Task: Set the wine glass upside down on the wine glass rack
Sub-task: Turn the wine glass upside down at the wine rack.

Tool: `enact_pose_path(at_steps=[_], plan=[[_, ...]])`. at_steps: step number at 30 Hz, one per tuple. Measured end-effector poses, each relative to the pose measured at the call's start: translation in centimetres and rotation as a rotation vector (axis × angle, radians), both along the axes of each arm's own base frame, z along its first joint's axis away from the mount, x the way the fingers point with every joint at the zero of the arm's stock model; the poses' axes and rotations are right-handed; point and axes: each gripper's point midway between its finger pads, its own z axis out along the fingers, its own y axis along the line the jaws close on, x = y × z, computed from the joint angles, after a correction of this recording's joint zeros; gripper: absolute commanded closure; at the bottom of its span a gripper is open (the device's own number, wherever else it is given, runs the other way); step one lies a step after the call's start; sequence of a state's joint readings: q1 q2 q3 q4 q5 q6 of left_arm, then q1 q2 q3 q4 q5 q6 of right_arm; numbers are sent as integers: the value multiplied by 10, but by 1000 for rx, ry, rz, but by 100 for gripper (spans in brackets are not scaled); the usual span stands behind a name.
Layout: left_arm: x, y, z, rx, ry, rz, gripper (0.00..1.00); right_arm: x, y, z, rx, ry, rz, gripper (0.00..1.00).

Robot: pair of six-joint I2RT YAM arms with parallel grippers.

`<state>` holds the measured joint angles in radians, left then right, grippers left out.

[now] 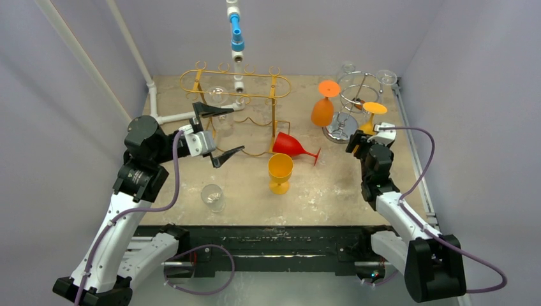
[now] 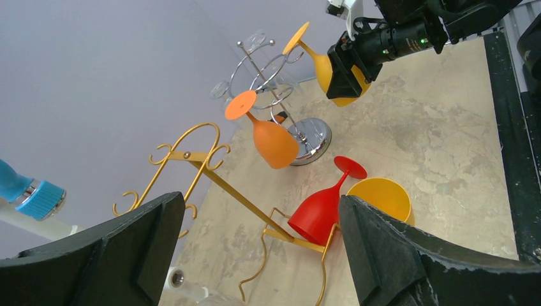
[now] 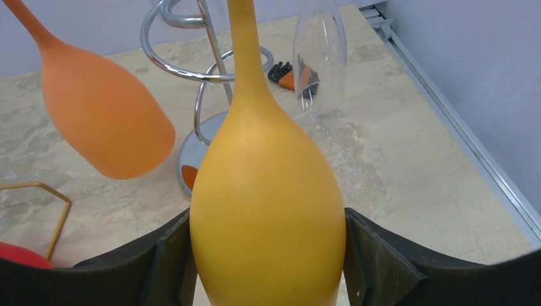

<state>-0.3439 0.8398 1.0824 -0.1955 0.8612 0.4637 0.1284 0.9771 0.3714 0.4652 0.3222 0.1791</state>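
No legible text, seemingly, on anything.

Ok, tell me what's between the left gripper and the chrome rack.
Top view: the gold rack, at its right end, then the upside-down orange glass, between left gripper and chrome rack. The tipped red glass lies beside that line.

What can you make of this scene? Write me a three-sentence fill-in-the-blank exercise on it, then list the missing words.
1. The right gripper is shut on the yellow wine glass, whose stem points ___.
2. The left gripper is ___ and holds nothing.
3. The red wine glass lies on its ___ at the foot of the gold rack.

Missing words: up; open; side.
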Motion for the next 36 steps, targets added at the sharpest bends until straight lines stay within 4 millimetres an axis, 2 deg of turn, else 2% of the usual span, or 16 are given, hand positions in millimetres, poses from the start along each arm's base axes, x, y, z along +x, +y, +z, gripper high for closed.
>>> enact_pose_path(at_steps=[10,13,14,18,23,28,36], plan=[[0,0,0,0,-1,0,0,7,2,-14,-27,37,32,97],[0,0,0,0,0,0,0,10,5,-13,-28,35,45,94],[0,0,0,0,0,0,0,11,5,-14,-28,36,47,87],[0,0,-1,0,1,1,0,15,5,-14,-32,43,45,45],[0,0,-1,0,1,2,0,15,1,-14,-32,45,20,12],[-1,1,-3,2,7,2,0,15,-1,-13,-22,41,3,2],[1,3,-4,0,21,23,0,16,0,8,-8,-5,7,1]])
